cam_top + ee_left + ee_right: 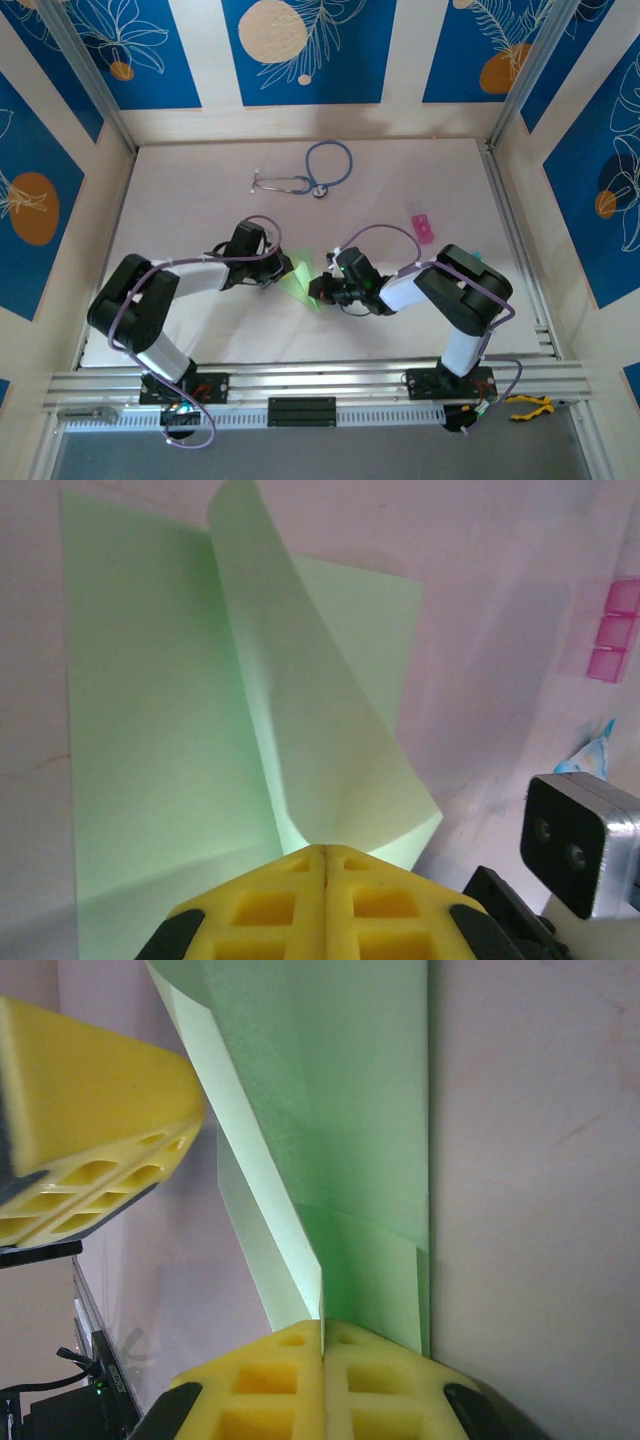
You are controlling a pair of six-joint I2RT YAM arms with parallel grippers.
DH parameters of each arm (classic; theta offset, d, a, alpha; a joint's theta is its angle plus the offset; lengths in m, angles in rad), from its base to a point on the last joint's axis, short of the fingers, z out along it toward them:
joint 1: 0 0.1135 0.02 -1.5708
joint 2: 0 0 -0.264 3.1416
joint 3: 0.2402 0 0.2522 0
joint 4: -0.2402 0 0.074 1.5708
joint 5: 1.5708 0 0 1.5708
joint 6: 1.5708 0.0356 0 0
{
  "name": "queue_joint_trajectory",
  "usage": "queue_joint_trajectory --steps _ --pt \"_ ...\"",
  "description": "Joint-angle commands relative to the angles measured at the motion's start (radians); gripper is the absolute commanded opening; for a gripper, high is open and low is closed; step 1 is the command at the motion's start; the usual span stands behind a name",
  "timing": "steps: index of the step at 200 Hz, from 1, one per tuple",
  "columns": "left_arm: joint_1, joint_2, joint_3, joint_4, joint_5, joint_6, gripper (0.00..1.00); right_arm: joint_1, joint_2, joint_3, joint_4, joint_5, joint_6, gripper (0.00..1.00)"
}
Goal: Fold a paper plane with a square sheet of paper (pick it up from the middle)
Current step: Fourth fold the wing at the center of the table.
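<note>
You're in a robot test cell, a lab rig rather than a home or a shop. Two arms, left [150, 300] and right [460, 290], are bolted to an aluminium rail [330, 380] at the near edge of a pale counter [200, 210]. Printed blue backdrop panels [300, 50] and metal uprights [90, 80] box it in. A stethoscope [319, 190] lies on the counter, and yellow-handled pliers [528, 405] sit by the rail.

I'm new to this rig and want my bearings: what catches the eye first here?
A pale green sheet of paper, partly folded, sits at the near centre of the table, with the left arm's jaws shut beside it and the right arm's jaws pinched shut on it. Beyond it, a stethoscope lies near the far edge.
</note>
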Motion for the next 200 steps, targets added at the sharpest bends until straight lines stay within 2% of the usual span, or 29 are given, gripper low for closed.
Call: queue_joint_trajectory --steps 1,34,114,200 --pt "-0.008 0.014 -0.013 -0.012 0.003 -0.015 0.06 -0.008 -0.005 -0.025 -0.048 0.021 -0.008 0.04" --pt "-0.008 -0.001 -0.026 -0.037 -0.028 -0.015 0.06 -0.007 -0.006 -0.026 -0.048 0.024 -0.007 0.04" --pt "-0.008 0.051 -0.062 -0.027 -0.018 -0.041 0.02 -0.006 -0.013 -0.033 -0.029 0.023 0.008 0.04" --pt "-0.011 0.012 -0.093 -0.033 -0.055 -0.06 0.0 0.004 -0.015 -0.033 -0.022 0.019 0.019 0.04"
